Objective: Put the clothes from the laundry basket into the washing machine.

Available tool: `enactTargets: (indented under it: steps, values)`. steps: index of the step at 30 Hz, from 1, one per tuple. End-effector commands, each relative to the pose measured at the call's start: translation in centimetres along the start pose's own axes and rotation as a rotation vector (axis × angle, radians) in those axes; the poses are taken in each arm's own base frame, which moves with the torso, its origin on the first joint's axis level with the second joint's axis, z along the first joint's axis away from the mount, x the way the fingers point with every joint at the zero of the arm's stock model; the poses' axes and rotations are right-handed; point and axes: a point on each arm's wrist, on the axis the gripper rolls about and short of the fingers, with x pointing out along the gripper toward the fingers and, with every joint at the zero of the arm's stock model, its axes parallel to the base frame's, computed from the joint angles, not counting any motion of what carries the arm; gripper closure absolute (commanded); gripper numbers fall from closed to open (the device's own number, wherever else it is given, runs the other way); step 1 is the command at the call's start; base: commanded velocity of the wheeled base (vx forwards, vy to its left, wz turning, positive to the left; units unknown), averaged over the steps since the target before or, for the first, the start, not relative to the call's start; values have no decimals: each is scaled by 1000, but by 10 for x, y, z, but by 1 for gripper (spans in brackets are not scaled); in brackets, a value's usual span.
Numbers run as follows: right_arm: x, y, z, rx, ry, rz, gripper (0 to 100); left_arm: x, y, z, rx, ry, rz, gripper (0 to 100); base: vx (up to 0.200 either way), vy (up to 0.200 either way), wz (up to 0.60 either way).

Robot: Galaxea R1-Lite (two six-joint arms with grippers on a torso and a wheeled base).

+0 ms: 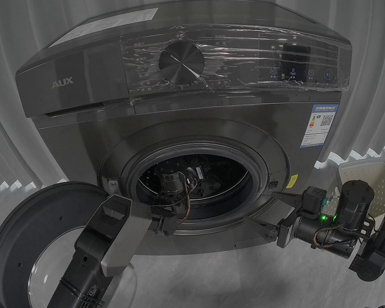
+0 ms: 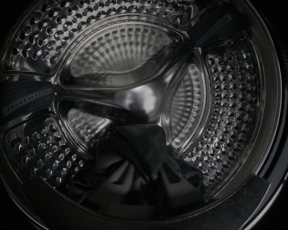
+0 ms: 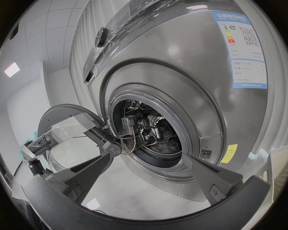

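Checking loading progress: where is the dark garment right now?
In the left wrist view, the dark garment lies crumpled on the floor of the washing machine drum, near its back wall, beyond the left arm extended through the door opening.

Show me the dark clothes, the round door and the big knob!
dark clothes point(image 2: 136, 149), left wrist view, the middle of the pile.
round door point(image 1: 34, 224), head view, its dark frame.
big knob point(image 1: 181, 62), head view, its centre.
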Motion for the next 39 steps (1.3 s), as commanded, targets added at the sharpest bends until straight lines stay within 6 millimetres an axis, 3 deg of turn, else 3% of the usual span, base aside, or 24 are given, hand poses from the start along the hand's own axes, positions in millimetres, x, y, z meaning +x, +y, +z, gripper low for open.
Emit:
enactTargets:
  steps: [1,8,16,23,25,28,33,37,39]
  values:
    - [0,0,0,0,-1,0,0,0,0,-2,-2,0,0,0,0,0,0]
    - [-1,-1,-1,1,2,-4,0,-10,-7,-3,5,39,-10,0,0,0,0]
    - [-1,-2,0,1,1,-9,0,-53,-30,17,14,108,-59,0,0,0,0]
    - [-3,-3,-1,2,8,-14,0,-105,-44,24,33,152,-93,0,0,0,0]
    - [-6,-3,0,0,5,-15,0,-134,-48,32,38,170,-118,0,0,0,0]
    - [-6,-3,0,2,5,-15,0,-161,-49,41,40,187,-140,0,0,0,0]
    - [-6,-3,-1,2,10,-17,0,-215,-51,65,38,198,-194,0,0,0,0]
    - [-12,-3,4,1,-6,-25,0,-235,-42,79,36,194,-187,0,0,0,0]
    - [-22,-3,14,-5,-45,-30,0,-246,-36,102,12,139,-185,0,0,0,0]
